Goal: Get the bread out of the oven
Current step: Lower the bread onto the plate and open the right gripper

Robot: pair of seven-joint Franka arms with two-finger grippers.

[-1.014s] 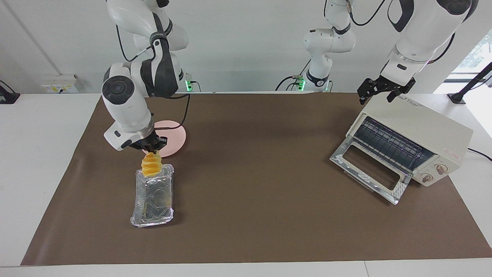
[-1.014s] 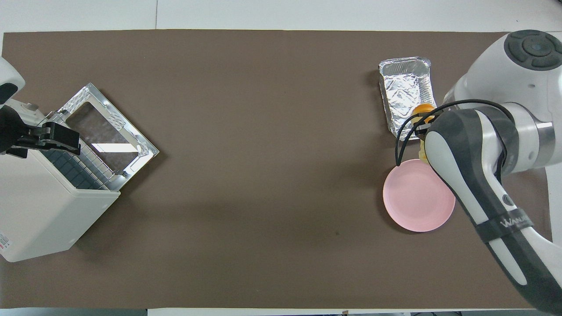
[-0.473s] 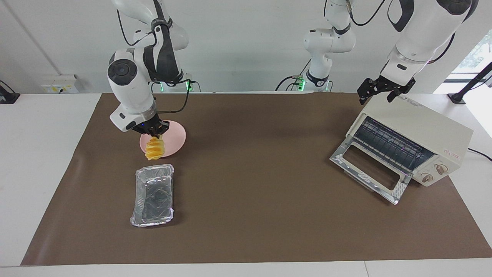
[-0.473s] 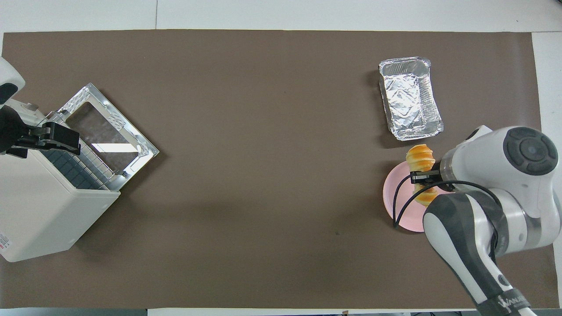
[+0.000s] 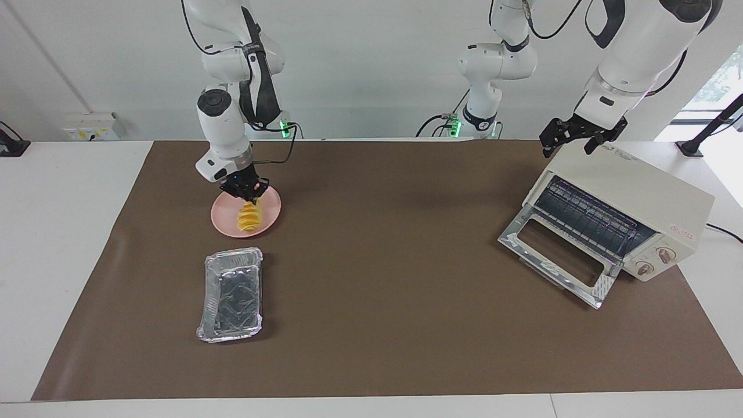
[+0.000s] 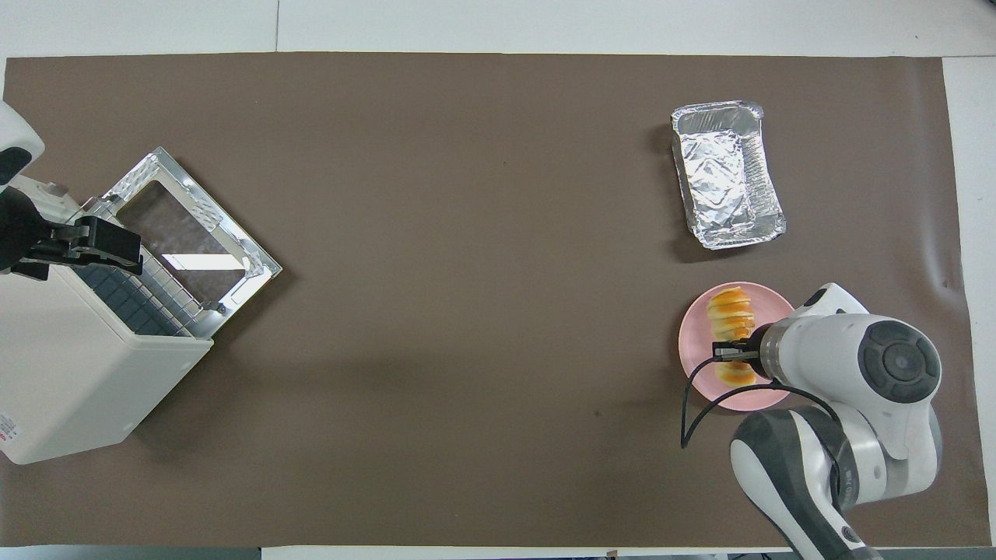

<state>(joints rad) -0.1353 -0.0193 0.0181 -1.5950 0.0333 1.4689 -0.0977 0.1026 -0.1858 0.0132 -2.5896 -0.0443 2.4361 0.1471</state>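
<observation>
The small golden-yellow ridged bread hangs over the round pink plate at the upper left of the facing view. The right gripper pinches it around the middle, probably to set it down there. The crinkled silver foil tray sits below, out of the way. At the right, the cream-white boxy oven stands open. The left gripper waits over its top, fingers spread and holding nothing.

Right gripper lowered (jaws clamped), left gripper raised, waiting
</observation>
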